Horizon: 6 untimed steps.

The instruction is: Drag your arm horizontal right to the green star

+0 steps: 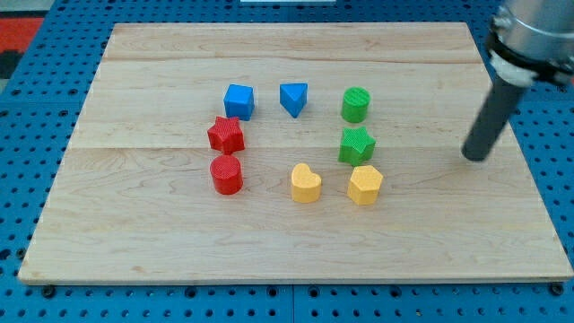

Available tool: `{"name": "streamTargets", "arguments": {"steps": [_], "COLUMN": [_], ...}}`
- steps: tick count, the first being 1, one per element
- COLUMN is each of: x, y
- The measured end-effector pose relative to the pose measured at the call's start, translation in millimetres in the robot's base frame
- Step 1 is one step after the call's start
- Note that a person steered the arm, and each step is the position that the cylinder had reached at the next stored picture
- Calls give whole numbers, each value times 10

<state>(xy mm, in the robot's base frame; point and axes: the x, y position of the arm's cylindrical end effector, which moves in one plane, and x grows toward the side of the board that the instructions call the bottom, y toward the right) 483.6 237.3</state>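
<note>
The green star (356,144) lies on the wooden board (134,224), right of centre. My tip (475,157) rests on the board well to the view's right of the star, about level with it and apart from every block. A green cylinder (355,104) stands just above the star. A yellow hexagon (364,185) lies just below it.
A yellow heart (305,183) lies left of the hexagon. A blue cube (239,101) and a blue triangle (293,98) sit at the top of the group. A red star (225,135) and a red cylinder (226,174) are on its left. Blue pegboard (27,108) surrounds the board.
</note>
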Motion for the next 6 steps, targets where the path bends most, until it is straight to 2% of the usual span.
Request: {"name": "streamTargets", "arguments": {"steps": [1,2,3,4,5,6], "x": [766,1032,1040,942,440,-75], "y": [63,-208,-253,217,434,336]}}
